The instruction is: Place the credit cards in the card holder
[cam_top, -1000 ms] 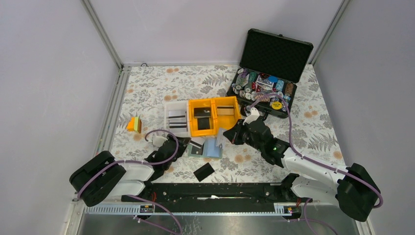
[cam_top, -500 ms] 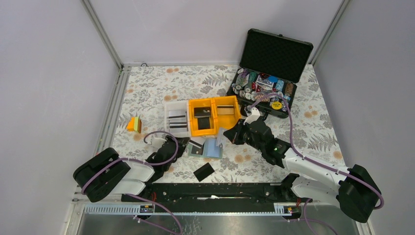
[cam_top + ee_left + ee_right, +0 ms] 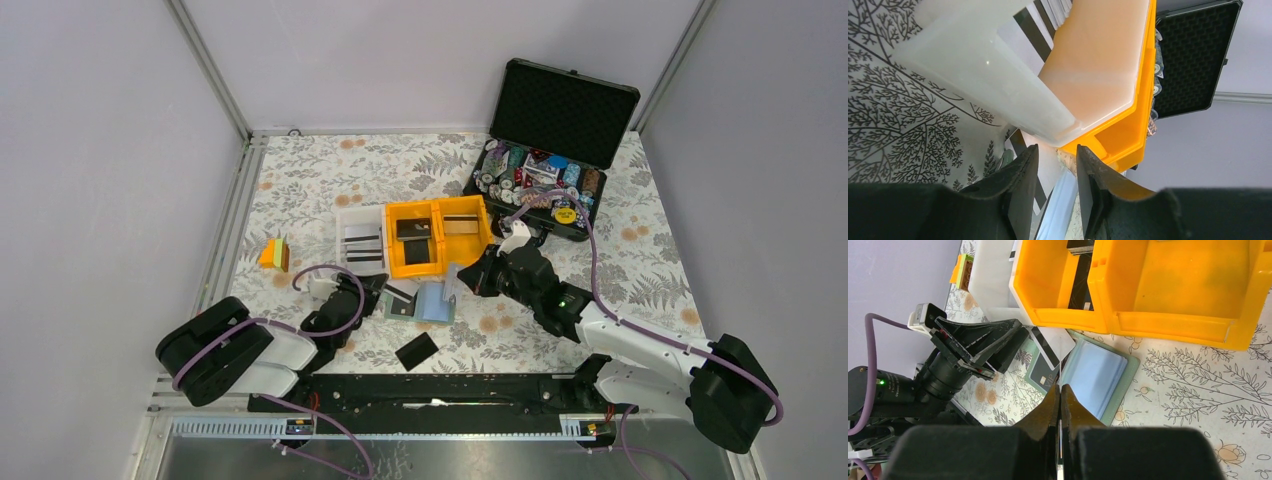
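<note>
The left tool has its jaws part way closed. Just beyond them a pale credit card with a dark stripe lies on the open card holder, not yet gripped. The right tool is closed tight over the right edge of the holder. It appears to pinch a clear pocket leaf and hold it up off the pale blue pockets, though the leaf is too thin and glassy to be sure of the grip. The holder lies open on the table between the two tools, just beside the yellow bins. A dark card rests on its left half beneath the striped one; I cannot tell whether it sits inside a pocket. The step in hand reads as the grasp before insertion: one tool reaches for the card while the other opens the pocket for it. The next move calls for closing the left jaws on the striped card, then lining the card's leading edge up with the pocket mouth and sliding it in at a shallow angle with the leaf raised. The left jaws should let go only once the card is seated. Much of the task looks undone: a black card lies loose on the table nearer the arm bases, and more cards sit in the white bin and the yellow bins.
</note>
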Robot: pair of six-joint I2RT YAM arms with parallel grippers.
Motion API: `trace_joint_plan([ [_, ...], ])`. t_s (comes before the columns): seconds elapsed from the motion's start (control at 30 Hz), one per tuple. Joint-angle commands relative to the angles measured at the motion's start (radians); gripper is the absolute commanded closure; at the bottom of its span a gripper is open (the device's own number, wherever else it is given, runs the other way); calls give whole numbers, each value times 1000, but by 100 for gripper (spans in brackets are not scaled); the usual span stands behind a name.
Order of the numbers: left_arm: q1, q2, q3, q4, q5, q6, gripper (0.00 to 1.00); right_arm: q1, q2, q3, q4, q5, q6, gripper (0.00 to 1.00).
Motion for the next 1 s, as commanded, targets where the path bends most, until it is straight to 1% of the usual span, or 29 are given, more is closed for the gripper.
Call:
trace_joint_plan([
  [0.0, -3, 1, 1, -27, 9, -55, 64, 7, -5, 19, 13, 39, -9, 100],
  [0.1, -4, 1, 6, -59, 25, -68, 64, 7, -9, 19, 7, 46, -9, 100],
  [0.53, -7, -17, 5, -162, 3, -127, 64, 7, -19, 15, -2, 56, -3, 100],
  [0.83, -6, 57, 23, -94, 19, -143, 64, 7, -27, 14, -8, 63, -2, 100],
  [0.97, -7, 104, 16, -31, 15, -147, 64, 7, -38, 17, -18, 72, -4, 100],
])
